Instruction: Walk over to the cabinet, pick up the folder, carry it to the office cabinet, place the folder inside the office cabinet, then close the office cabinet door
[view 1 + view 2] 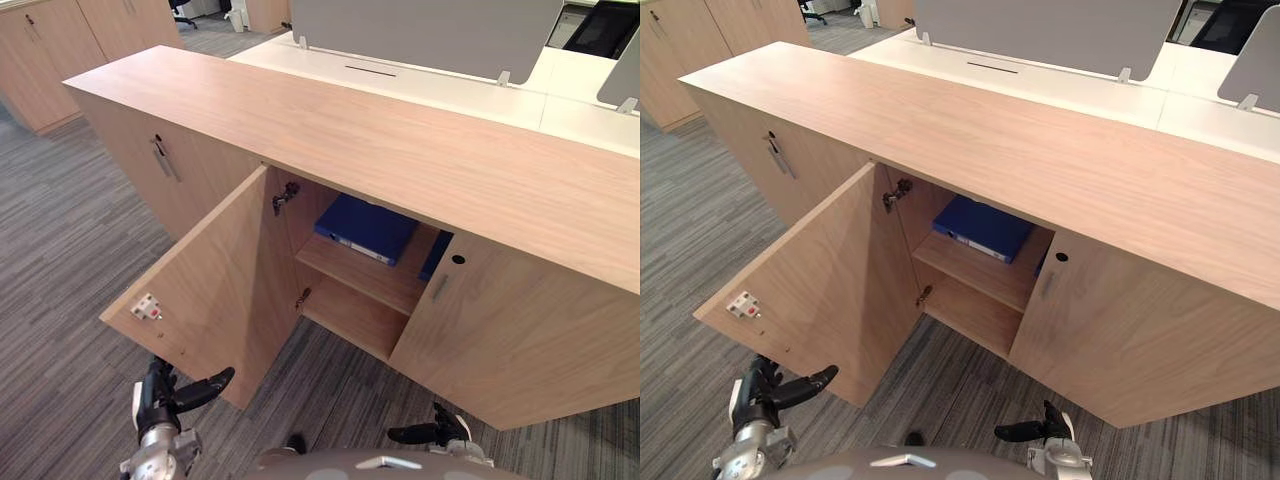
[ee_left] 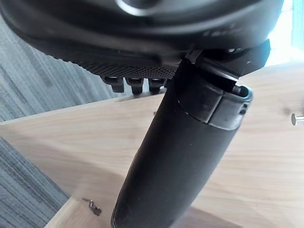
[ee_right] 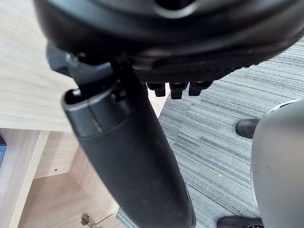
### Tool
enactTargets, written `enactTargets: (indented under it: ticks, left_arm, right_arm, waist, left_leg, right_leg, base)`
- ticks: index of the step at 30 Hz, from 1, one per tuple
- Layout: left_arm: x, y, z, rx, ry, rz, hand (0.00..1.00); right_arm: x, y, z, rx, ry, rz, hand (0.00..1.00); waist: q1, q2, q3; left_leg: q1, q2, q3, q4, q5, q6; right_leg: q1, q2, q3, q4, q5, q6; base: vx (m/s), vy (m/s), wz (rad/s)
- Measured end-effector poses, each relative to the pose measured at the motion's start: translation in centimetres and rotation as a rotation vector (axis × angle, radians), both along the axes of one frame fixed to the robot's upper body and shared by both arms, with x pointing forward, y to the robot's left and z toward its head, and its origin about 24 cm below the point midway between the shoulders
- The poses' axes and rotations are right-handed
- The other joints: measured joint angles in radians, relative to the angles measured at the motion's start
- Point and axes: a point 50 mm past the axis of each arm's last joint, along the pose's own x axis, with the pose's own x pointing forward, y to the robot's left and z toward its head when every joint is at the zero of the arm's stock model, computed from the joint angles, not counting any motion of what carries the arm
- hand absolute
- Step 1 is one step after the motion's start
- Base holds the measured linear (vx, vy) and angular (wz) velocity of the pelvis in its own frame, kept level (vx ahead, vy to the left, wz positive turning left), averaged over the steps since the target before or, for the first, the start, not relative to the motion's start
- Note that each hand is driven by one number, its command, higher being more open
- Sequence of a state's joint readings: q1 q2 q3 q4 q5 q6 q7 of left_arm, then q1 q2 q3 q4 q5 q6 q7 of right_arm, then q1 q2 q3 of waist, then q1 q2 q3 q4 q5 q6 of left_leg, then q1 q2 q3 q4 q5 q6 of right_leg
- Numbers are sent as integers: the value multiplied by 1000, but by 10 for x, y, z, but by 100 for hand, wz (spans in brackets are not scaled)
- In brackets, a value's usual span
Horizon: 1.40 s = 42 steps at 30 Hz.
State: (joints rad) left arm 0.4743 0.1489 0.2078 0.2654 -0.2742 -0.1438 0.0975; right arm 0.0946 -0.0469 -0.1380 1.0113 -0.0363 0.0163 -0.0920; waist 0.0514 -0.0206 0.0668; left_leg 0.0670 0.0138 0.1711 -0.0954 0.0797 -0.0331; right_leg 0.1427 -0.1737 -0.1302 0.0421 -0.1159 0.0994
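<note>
Blue flat plastic folder [image 1: 366,228] lies on the upper shelf inside the light-wood office cabinet [image 1: 400,150]; the cabinet's swung-out wooden door [image 1: 215,280] stands nearest the relaxed, empty left hand [image 1: 165,395]; right hand [image 1: 435,432], likewise released, hangs farther along the cabinet.

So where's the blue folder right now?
The folder lies flat on the upper shelf inside the open cabinet, right of the swung-out door, in the middle of both eye views.

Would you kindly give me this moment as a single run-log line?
folder: on upper shelf in cabinet | door: open | left hand: open, empty, by door | right hand: open, empty
</note>
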Motion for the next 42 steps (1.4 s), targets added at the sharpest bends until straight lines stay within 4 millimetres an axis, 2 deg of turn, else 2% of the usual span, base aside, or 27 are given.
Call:
enactTargets:
  ticks: [9, 13, 18, 20, 24, 27, 32, 37, 42]
  left_arm:
    - [-16, -32, -20, -102, 130, -120, 100]
    - [-17, -61, -31, -171, 176, -260, 100]
    - [11, -99, -37, -198, 170, -497, 100]
    - [28, -115, -35, -207, 142, -589, 100]
    - [58, -133, -28, -185, 80, -646, 100]
    - [75, -133, -27, -146, 68, -644, 100]
    - [102, -125, -22, -66, 53, -577, 100]
    - [109, -109, -21, -20, 62, -494, 100]
    - [125, -92, -17, 33, 68, -445, 100]
  right_arm:
    - [1, 0, 1, -3, -14, -3, 100]
    - [1, 0, 1, -5, -16, -4, 100]
    - [6, 2, 3, -10, -34, -7, 100]
    - [7, 2, 3, -16, -36, -11, 100]
    - [6, 3, 3, -15, -35, -22, 100]
    - [7, 3, 3, -21, -36, -28, 100]
    - [5, 3, 2, -16, -26, -56, 100]
    - [6, 3, 2, -17, -28, -57, 100]
    - [7, 3, 2, -17, -29, -57, 100]
  waist:
    - [-5, 2, 0]
    - [-19, 4, -1]
    - [-58, 7, -3]
    - [-68, 5, -7]
    - [-86, 2, -17]
    - [-111, 6, -24]
    - [-121, 6, -28]
    - [-135, 4, -29]
    - [-156, -6, -33]
  left_leg:
    - [-24, -2, 17, 1, 0, 5]
    - [-25, 2, 31, 1, 4, 10]
    - [-18, 9, 71, 1, -3, 3]
    - [-10, 12, 93, 1, -6, 5]
    - [-5, 14, 110, 1, -7, 5]
    - [7, 17, 124, 0, -13, 4]
    - [16, 25, 147, 0, -22, -5]
    - [20, 31, 171, 1, -31, -11]
    - [21, 33, 185, 2, -40, -16]
  right_leg:
    - [-38, -2, 22, 5, 8, 16]
    - [-49, 0, 38, 8, 11, 15]
    - [-64, 7, 79, 2, 24, 7]
    - [-65, 9, 100, -6, 32, 6]
    - [-61, 12, 112, -27, 48, 7]
    - [-53, 16, 126, -36, 51, 4]
    - [-52, 24, 145, -47, 56, -3]
    - [-54, 30, 167, -61, 63, -10]
    - [-56, 31, 178, -69, 68, -12]
  base:
    - [-7, 3, -5]
    - [-18, 4, -11]
    - [-28, 11, -27]
    - [-8, 14, -28]
    - [-1, 5, -15]
    - [9, 0, -16]
    - [5, -7, -12]
    - [1, -9, -15]
    - [10, -10, -9]
